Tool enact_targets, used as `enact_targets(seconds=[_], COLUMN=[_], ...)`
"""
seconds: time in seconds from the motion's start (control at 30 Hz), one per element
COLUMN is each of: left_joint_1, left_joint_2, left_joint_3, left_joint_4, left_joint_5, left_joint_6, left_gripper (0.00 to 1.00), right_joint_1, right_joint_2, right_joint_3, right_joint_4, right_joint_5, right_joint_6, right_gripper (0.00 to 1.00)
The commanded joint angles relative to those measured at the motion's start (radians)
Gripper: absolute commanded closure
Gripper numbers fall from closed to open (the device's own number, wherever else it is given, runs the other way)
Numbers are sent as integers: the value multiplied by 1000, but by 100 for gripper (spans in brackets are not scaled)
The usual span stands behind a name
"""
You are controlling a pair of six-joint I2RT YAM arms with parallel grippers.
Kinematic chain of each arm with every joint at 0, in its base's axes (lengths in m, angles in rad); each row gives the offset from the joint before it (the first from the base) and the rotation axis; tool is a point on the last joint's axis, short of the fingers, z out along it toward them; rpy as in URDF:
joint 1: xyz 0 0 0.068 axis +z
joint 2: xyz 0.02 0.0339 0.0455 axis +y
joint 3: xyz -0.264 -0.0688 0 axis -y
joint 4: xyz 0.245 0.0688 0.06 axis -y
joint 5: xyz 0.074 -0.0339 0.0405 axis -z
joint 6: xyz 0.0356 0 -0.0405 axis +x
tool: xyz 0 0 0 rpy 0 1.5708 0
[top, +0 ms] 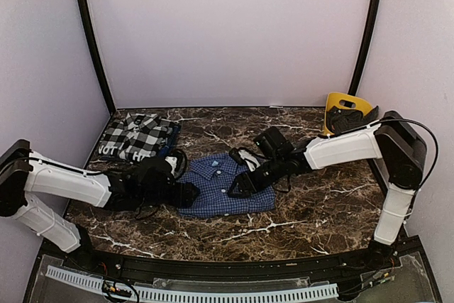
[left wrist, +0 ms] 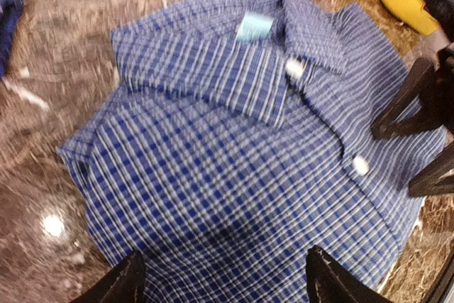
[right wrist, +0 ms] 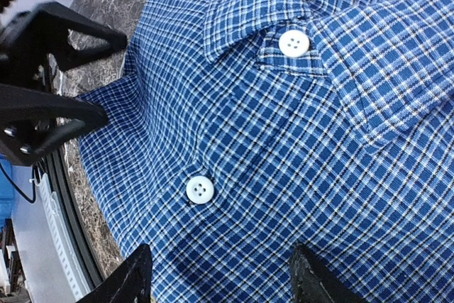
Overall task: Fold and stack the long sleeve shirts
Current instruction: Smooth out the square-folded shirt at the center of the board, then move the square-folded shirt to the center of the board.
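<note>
Gaping wide, both jaws over blue shirt, gripping nothing

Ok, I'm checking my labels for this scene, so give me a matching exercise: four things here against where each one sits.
Things:
1. blue check shirt
2. plaid shirt
3. yellow bin
4. left gripper

Places:
A. far right corner
B. in the middle, folded
C. at the blue shirt's left edge, open
D. far left, folded

Pairs: 1-B, 2-D, 3-A, 4-C
</note>
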Motion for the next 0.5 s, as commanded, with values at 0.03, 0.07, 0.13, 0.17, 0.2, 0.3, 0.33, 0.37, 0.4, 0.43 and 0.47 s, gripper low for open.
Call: enact_targets(seconds=[0.03, 0.07, 0.13, 0.17, 0.2, 0.3, 0.33, 0.37, 0.4, 0.43, 0.47], left_joint_1=[58, 90, 143, 161, 199, 288, 341, 367, 422, 448, 501], left_joint_2=[-155, -172, -178, -175, -164, -128, -108, -85, -74, -51, -39], left_joint_3=[86, 106, 148, 166, 208, 294, 329, 360, 375, 402, 416], left_joint_4=[-63, -84, -122, -138, -174, -248, -276, -285, -299, -311, -315], left_joint_5=[-112, -116, -132, -144, -148, -148, -140, -119, -92, -82, -68], left_joint_6=[138, 145, 173, 193, 205, 250, 256, 263, 266, 269, 270], left_gripper=[21, 20, 19, 19, 18, 16, 16, 16, 16, 16, 16], right_joint_1=[1, 1, 1, 1, 2, 2, 2, 2, 2, 2, 2], right_joint_2=[-23, -31, -47, -55, -63, -92, -99, -105, -110, -111, -111], right_joint_3=[-63, -69, -72, -70, -65, -55, -50, -44, -37, -31, -23], right_joint_4=[35, 40, 37, 32, 25, 10, 4, 0, -1, -6, -11], right_joint_5=[16, 12, -2, -8, -10, -7, -6, -6, -8, -12, -14], right_joint_6=[1, 3, 6, 4, 3, -5, -8, -10, -12, -14, -18], right_gripper=[37, 37, 36, 36, 35, 34, 33, 33, 33, 33, 32])
